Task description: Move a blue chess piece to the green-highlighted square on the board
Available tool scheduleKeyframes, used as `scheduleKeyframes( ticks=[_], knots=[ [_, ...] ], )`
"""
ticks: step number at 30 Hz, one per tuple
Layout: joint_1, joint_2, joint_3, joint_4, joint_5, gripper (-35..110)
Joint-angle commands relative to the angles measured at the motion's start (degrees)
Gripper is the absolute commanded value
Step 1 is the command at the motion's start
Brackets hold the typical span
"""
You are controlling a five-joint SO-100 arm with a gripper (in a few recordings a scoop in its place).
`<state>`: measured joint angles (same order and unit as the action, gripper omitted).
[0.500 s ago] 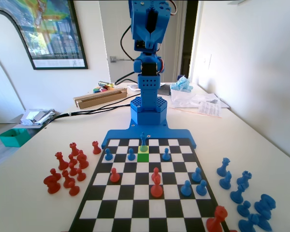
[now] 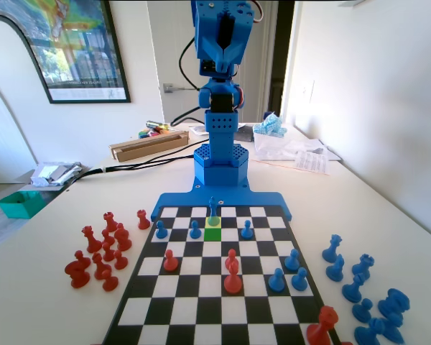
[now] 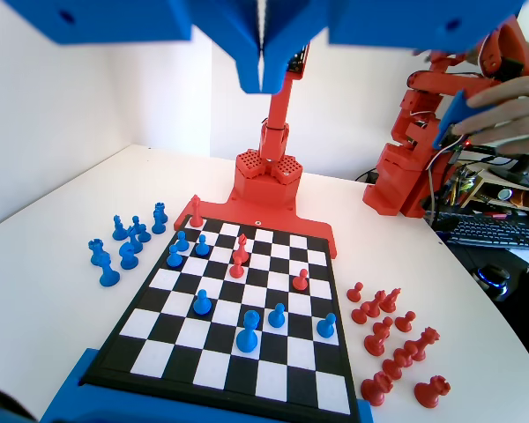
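The tabletop (image 2: 50, 287) carried the board (image 2: 212, 287). In the fixed view I saw the green-highlighted square (image 2: 212, 234) just in front of the yellow-tinted square (image 2: 213, 221) where the blue chess piece (image 2: 213, 210) stood; the wrist view gave no such tint. There my hand (image 3: 262, 66) hung high above, jaws pressed together, holding nothing.
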<state>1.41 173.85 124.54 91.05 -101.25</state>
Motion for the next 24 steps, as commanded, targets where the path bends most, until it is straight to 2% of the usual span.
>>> scheduleKeyframes(
  ticks=[1, 16, 24],
  knots=[
    [0.44, 1.05, 0.35, -0.97, -0.53, 1],
    [-0.09, 1.05, 0.35, -0.97, -0.7, 1],
    [-2.9, -2.72, -4.75, 1.23, -4.48, 1]
  ],
)
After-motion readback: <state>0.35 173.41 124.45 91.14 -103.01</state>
